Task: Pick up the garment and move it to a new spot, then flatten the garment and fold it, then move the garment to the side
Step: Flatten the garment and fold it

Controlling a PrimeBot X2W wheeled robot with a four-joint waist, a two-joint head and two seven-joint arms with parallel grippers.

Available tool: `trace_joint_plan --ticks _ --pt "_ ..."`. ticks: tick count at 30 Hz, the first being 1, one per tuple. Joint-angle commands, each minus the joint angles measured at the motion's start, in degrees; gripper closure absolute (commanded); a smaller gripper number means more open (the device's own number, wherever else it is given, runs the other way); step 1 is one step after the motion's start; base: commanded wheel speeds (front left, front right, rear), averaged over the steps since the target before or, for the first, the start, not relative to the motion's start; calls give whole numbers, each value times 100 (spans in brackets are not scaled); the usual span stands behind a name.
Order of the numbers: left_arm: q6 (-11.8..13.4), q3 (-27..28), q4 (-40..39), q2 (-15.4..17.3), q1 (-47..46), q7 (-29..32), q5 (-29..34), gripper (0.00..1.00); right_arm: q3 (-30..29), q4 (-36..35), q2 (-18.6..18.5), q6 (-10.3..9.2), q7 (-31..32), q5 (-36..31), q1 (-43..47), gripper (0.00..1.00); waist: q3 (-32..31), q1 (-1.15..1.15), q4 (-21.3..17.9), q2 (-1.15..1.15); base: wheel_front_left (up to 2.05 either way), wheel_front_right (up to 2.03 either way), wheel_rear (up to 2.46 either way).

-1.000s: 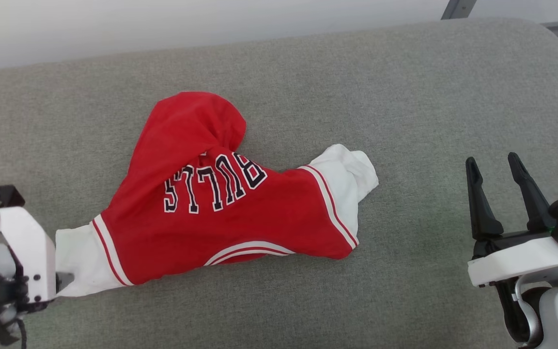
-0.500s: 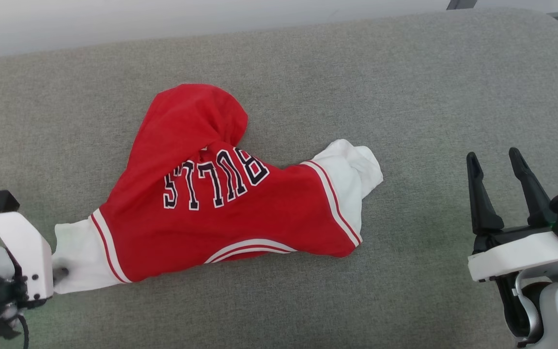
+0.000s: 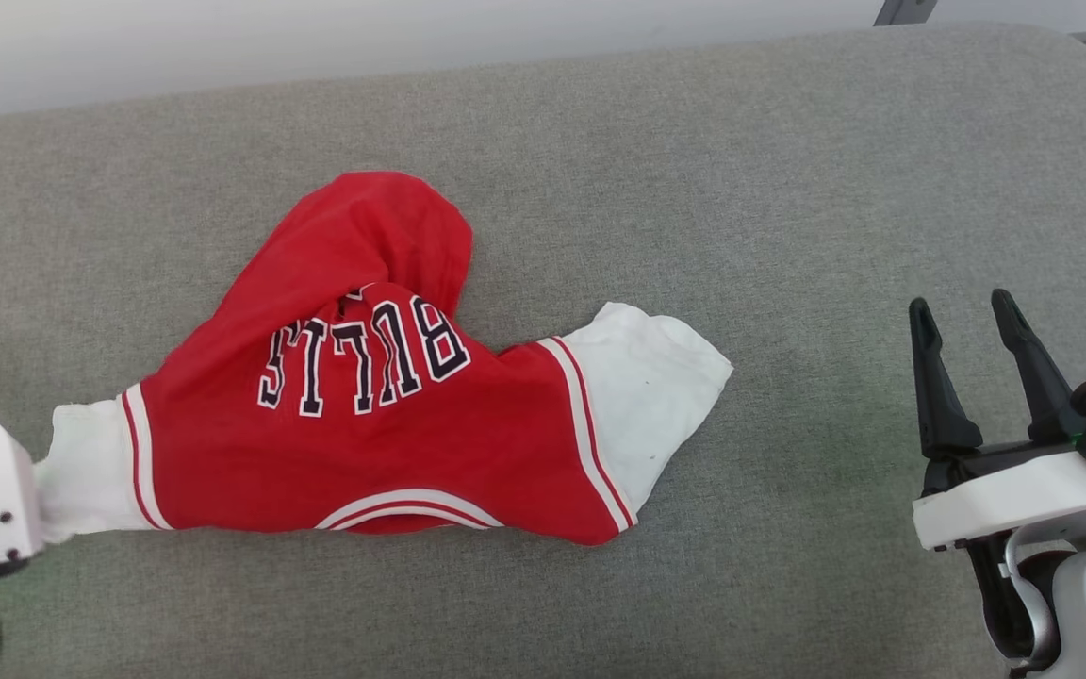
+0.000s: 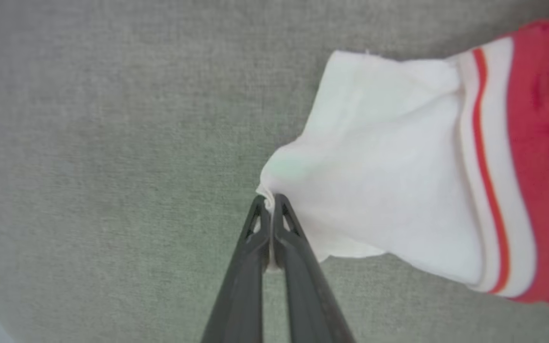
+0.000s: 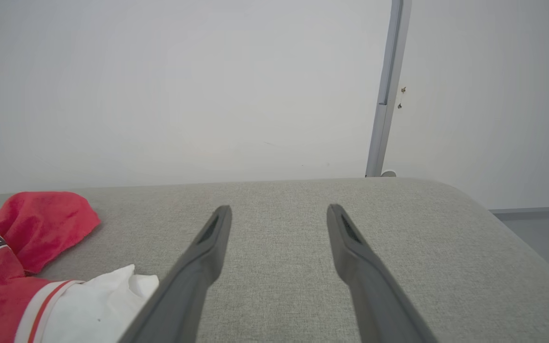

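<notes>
At the near left edge of the grey upholstered surface (image 3: 788, 170), the left end effector (image 4: 269, 202) is clamped on the white sleeve (image 4: 374, 166) of the red cotton "BULLS" jersey T-shirt (image 3: 364, 453). The right end effector (image 3: 962, 304) hovers near right, fingers apart and empty. The shirt lies crumpled left of centre, so it is only gripped: moving, flattening, folding and setting aside are all left to do.

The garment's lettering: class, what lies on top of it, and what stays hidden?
A red fold of the garment itself drapes over the far edge of the black BULLS lettering. Any print beneath that fold is covered. The grey cushion shows around the garment.
</notes>
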Motion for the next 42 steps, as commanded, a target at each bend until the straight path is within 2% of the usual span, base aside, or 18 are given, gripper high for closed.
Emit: trace_joint_plan --ticks 1,3,4,6,7,11,15,18,21,26,31,33,34,42 --pt "-7 -5 7 -53 61 30 -49 100 -3 -10 -14 0 3 -17 38 0 -7 0 5 0 0 0 0" --pt "-42 -29 5 -111 114 121 -153 100 -14 -13 -15 0 9 -24 49 0 -24 0 17 0 0 0 0" --pt "-55 -54 -22 -131 134 155 -170 96 -15 -14 -17 0 10 -29 55 0 -30 0 20 0 0 0 0" --pt "-92 -118 -119 -99 114 222 -104 13 -2 -17 -16 0 25 -34 64 0 -45 0 20 0 0 0 0" --pt "-99 -125 -199 -67 38 227 -72 0 7 -20 -18 0 28 -34 67 0 -51 0 17 0 0 0 0" --pt "-38 -183 -647 81 -286 426 87 0 43 -53 -22 0 44 -33 67 0 -79 0 -12 0 0 0 0" --pt "-41 -273 -1280 87 -681 697 210 0 73 -104 15 0 -34 -18 46 0 -63 0 -83 0 0 0 0" --pt "-101 -404 -1614 -2 -952 856 295 0 103 -119 53 -1 -75 -17 -1 0 -24 0 -156 0 0 0 0" --pt "-170 -555 -1722 -262 -1176 993 219 0 146 -138 111 0 -116 -11 -51 0 54 0 -254 0 0 0 0" --pt "-269 -852 -1404 -636 -1476 1162 328 0 253 -152 205 0 -193 14 -181 0 287 0 -483 0 0 0 0" --pt "-402 -1036 -901 -777 -1634 1104 465 0 327 -98 282 0 -269 65 -295 0 507 0 -695 0 0 0 0" --pt "-512 -1140 -468 -859 -1712 1122 498 0 342 -32 323 0 -357 92 -354 0 631 0 -803 0 0 0 0" --pt "-561 -1123 -334 -921 -1736 1021 458 100 339 -4 332 0 -384 103 -377 0 666 0 -828 0 0 0 0" --pt "-833 -1079 318 -945 -2396 747 632 100 286 168 361 0 -516 99 -435 0 749 0 -896 0 0 0 0"
